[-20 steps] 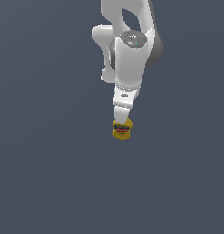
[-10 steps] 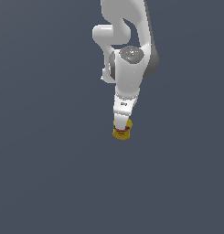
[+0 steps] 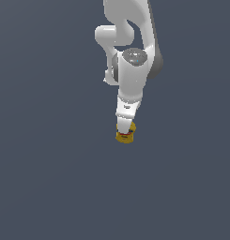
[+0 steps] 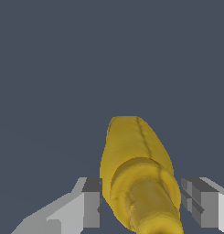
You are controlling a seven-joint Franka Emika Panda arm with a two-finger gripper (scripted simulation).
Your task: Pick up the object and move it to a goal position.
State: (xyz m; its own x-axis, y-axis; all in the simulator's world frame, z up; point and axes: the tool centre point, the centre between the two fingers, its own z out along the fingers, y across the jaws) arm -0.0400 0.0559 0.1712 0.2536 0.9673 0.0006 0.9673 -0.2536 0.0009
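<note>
The yellow mustard bottle (image 3: 126,138) stands on the dark grey floor, directly under the white arm. Only its lower yellow body and a strip of red label show below the hand. My gripper (image 3: 125,127) has come down over its top. In the wrist view the bottle (image 4: 131,151) fills the space between the two grey fingers (image 4: 91,201), cap end nearest the camera. The jaws straddle it: one finger is at the bottle's side and a narrow gap shows at the other. The gripper (image 4: 141,203) is open around the bottle.
A plain dark grey floor (image 3: 50,187) surrounds the bottle on all sides. No other object, container or edge shows in either view.
The arm has come down over the bottle during the last second, most of it in the first half. The bottle has stayed where it stood.
</note>
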